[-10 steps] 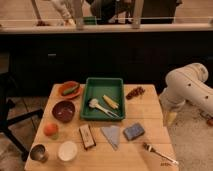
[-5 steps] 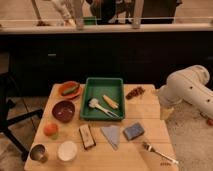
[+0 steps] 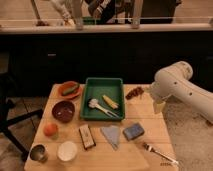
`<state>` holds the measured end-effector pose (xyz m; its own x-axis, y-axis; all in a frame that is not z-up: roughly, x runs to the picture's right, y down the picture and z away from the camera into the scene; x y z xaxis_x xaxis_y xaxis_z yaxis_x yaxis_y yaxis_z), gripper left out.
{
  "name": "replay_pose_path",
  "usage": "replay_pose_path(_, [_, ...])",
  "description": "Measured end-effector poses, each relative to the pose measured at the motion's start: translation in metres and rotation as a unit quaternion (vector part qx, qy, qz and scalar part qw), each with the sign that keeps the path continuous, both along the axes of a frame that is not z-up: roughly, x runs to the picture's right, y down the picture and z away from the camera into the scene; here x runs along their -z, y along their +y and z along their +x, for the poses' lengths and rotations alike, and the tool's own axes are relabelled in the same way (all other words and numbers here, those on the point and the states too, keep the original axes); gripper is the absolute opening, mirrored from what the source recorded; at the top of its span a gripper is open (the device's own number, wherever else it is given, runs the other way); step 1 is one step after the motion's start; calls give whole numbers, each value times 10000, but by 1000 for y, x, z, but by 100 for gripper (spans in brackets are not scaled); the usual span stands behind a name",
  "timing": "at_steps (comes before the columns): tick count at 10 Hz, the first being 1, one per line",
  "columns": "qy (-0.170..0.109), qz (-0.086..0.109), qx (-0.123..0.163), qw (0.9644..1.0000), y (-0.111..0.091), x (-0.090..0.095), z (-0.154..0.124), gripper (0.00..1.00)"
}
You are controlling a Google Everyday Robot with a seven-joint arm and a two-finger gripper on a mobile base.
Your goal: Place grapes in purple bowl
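The robot's white arm (image 3: pixel 195 97) comes in from beyond the right side of the counter (image 3: pixel 150 131). Its long, thick link slants up and inward from the lower right toward the counter's far right corner. There it meets a bulbous, rounded joint that stands well above the counter top, just outside the right edge. From this joint a shorter, stubby segment bends down and inward over the far right corner. The hand (image 3: pixel 158 107) hangs below that segment, pale and pointing straight down at the counter's right edge, well above the surface. Its fingers are spread apart, and it holds nothing.
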<state>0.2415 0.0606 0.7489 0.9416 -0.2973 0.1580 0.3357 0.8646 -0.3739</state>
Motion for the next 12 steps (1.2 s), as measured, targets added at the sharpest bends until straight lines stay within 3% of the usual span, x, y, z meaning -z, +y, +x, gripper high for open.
replay_pose_path(4, [4,-117,355,9993,-18,-33,-17,80])
replay_pose_path(10, [19,-143,369,9992,-19,-36,-15,80])
replay_pose_path(12, [-83,-52,333,9994,-21,-39,-17,80])
